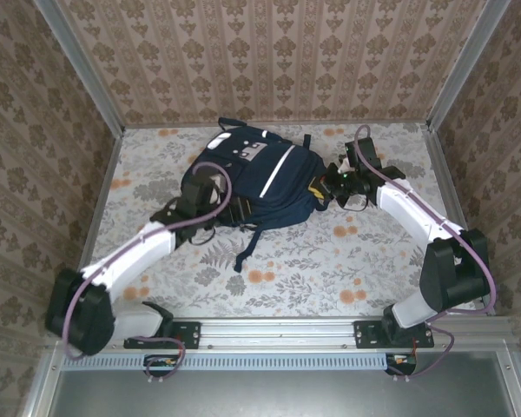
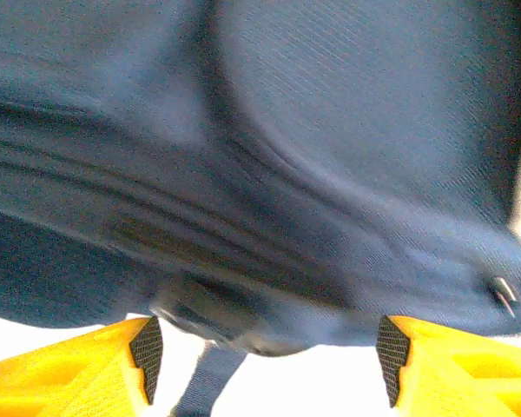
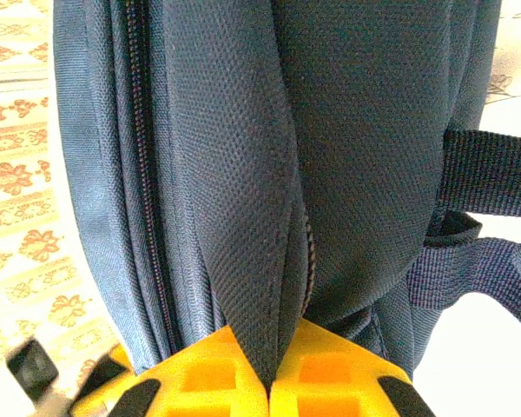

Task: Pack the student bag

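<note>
A: Where is the student bag (image 1: 265,174)?
B: It is lying on the floral bench (image 1: 347,261), toward the far wall, with a grey-white patch showing near its far end. One dark strap (image 1: 246,252) trails toward the near edge.
A: And the left hand (image 2: 265,347)?
B: Open. Its yellow fingers (image 2: 95,369) stand wide apart, black pads facing each other, and navy fabric bulges just beyond them. Seen from above, it sits at the bag's left side.
A: The right hand (image 3: 269,378)?
B: Closed, pinching a fold of the bag's navy fabric between its fingertips, near a zip (image 3: 143,174). Seen from above, it meets the bag's right edge.
</note>
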You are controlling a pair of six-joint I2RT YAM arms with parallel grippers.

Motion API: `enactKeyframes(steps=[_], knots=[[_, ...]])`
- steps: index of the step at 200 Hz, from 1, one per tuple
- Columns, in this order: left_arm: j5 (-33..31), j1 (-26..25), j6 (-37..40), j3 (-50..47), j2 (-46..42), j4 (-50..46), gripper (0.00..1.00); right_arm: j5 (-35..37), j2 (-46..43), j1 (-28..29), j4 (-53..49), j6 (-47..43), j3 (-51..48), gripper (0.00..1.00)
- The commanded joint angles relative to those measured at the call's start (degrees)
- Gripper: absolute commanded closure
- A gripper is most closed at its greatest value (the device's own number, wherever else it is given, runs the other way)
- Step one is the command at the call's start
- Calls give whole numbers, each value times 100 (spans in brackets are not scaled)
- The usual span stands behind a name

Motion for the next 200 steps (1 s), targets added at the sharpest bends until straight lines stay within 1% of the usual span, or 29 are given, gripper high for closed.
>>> enactKeyframes(steps=[1, 5, 13, 29, 50, 62, 79, 103, 115, 143, 162, 193, 200], knots=[[-352, 16, 765, -685, -516, 795, 39, -793, -269, 21, 385, 338, 730, 100], [-348, 12, 801, -818, -561, 986, 43, -804, -269, 19, 381, 398, 775, 100], [-351, 3, 819, -1067, -652, 1240, 48, -848, -277, 18, 415, 512, 861, 100], [-333, -12, 842, -1516, -707, 1872, 51, -877, -294, 21, 471, 702, 978, 100], [-252, -14, 900, -1928, -665, 2720, 51, -894, -312, 23, 553, 908, 1062, 100], [-71, 16, 964, -1998, -578, 2996, 51, -886, -335, 17, 582, 993, 1092, 100], [204, 64, 1016, -1964, -366, 3142, 51, -870, -350, 33, 591, 1088, 1139, 100], [330, 74, 939, -2103, -78, 3717, 51, -841, -375, 39, 563, 1146, 1195, 100], [354, 73, 897, -2114, 88, 3859, 52, -841, -385, 48, 582, 1182, 1186, 100], [401, 56, 902, -2152, 381, 4092, 58, -811, -414, 50, 559, 1204, 1200, 100], [277, 13, 979, -2216, 441, 4161, 60, -793, -426, 51, 559, 1227, 1202, 100], [77, -118, 1116, -2279, 544, 4235, 61, -771, -430, 71, 554, 1238, 1208, 100], [71, -141, 1137, -2265, 568, 4221, 63, -756, -426, 76, 559, 1243, 1220, 100]])
